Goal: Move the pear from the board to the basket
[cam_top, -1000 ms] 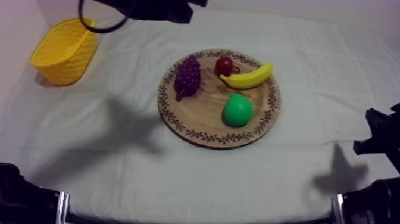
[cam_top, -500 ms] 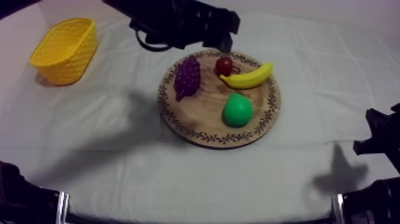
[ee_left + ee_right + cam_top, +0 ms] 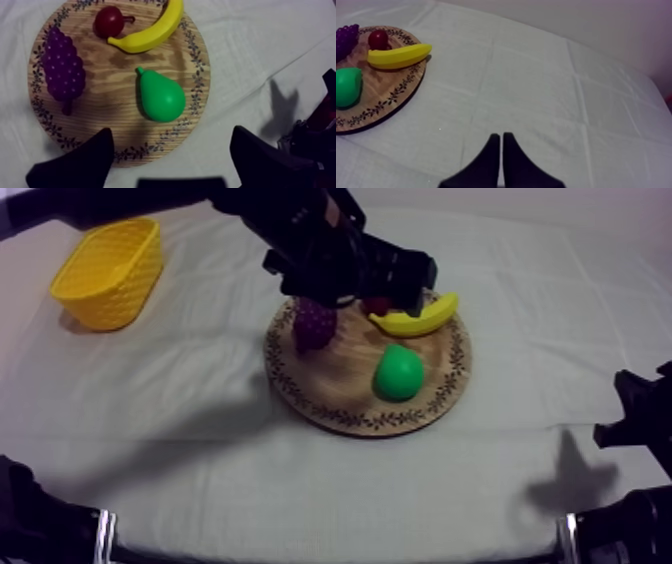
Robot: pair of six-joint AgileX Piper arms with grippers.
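on the wooden board (image 3: 110,80), pear (image 3: 161,97) lies ahead of spread left tool (image 3: 171,132).

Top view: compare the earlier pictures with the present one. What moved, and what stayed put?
The left arm swung in from the far edge by the yellow basket and now hangs over the far side of the wooden board, above the grapes and small red fruit. The left gripper is open, holding nothing. The pear, banana, basket and board have not shifted; the right gripper stays shut at rest.
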